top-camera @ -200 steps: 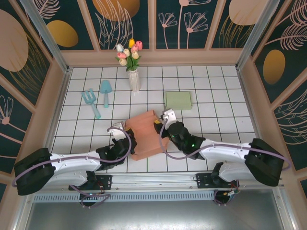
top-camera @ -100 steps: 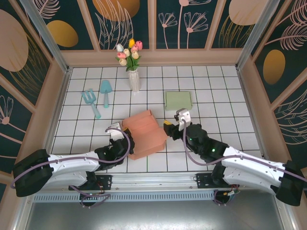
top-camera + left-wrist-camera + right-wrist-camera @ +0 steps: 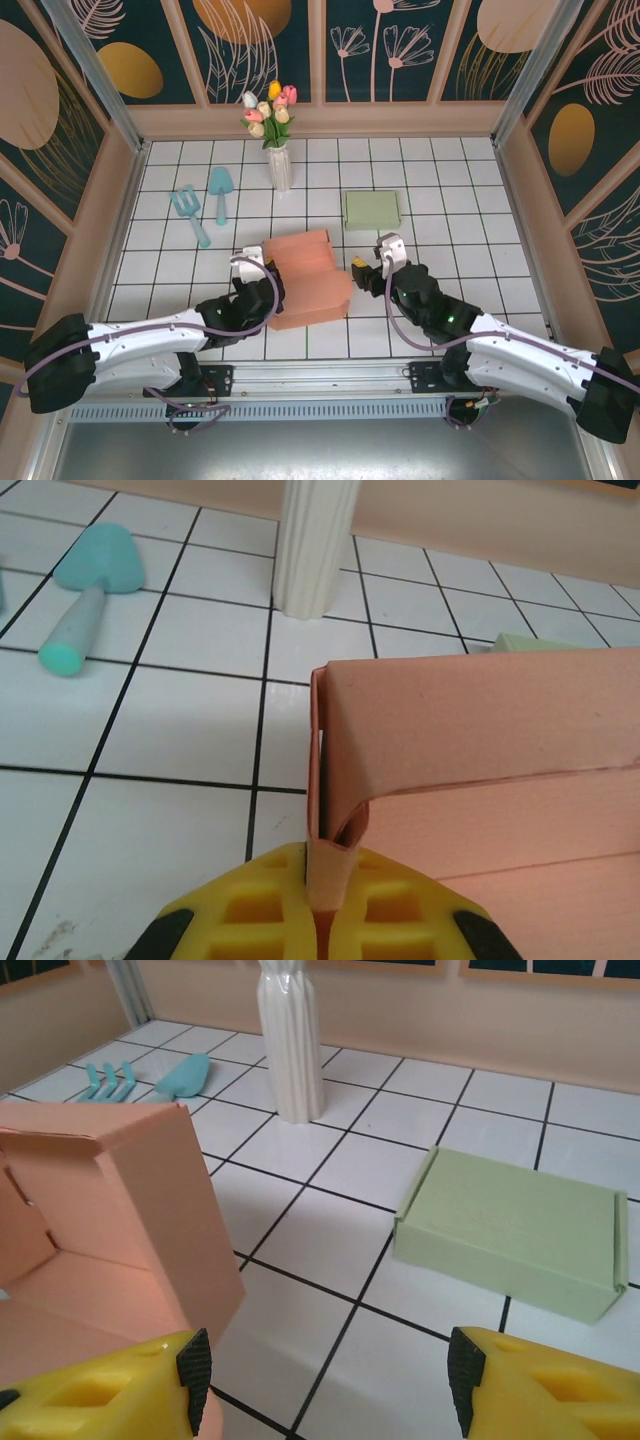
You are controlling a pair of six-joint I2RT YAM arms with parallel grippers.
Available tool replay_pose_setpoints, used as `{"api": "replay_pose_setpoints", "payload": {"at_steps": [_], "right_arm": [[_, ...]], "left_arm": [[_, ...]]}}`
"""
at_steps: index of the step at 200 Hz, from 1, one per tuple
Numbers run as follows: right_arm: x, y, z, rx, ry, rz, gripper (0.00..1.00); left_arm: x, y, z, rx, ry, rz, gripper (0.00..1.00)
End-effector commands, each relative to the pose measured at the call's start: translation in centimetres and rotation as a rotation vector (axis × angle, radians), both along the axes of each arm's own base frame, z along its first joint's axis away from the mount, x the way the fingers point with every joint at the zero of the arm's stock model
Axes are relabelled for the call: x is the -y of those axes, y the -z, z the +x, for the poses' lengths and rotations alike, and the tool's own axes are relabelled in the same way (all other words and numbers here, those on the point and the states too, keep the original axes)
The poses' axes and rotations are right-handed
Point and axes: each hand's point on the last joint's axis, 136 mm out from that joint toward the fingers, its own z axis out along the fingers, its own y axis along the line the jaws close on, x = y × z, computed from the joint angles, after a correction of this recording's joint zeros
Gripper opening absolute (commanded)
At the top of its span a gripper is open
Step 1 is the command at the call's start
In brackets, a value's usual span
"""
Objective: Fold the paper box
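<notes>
Top external view: 1 salmon paper box (image 3: pixel 308 285) at the near middle of the tiled table (image 3: pixel 450 180), long axis left to right, right end angled slightly farther, back panel raised. Clamped at the left wall by the left gripper (image 3: pixel 262 292). Flanked just beside the right end by the right gripper (image 3: pixel 358 268), spread wide, holding nothing. Behind: 1 green box (image 3: pixel 372 210), 1 vase (image 3: pixel 279 165), 1 teal fork (image 3: pixel 192 218), 1 teal trowel (image 3: pixel 220 185).
</notes>
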Motion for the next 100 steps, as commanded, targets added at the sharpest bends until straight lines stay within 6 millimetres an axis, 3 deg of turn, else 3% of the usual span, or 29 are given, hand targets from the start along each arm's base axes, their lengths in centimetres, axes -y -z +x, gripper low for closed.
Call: {"api": "replay_pose_setpoints", "payload": {"at_steps": [1, 57, 78, 100], "right_arm": [[0.1, -2.4, 0.4, 0.045, 0.013, 0.069, 0.67], [1.8, -5.2, -1.7, 0.103, -0.026, 0.232, 0.7], [3.5, -5.5, -1.7, 0.13, 0.031, 0.248, 0.72], [3.8, -5.9, -2.2, 0.15, 0.02, 0.289, 0.73]], "left_arm": [[-0.5, -0.5, -0.2, -0.055, 0.02, 0.108, 0.0], [1.8, -0.1, 0.3, -0.185, 0.122, 0.197, 0.0], [4.0, 1.3, 0.5, -0.271, 0.2, 0.196, 0.0], [7.0, 2.7, 0.9, -0.361, 0.295, 0.207, 0.0]]}}
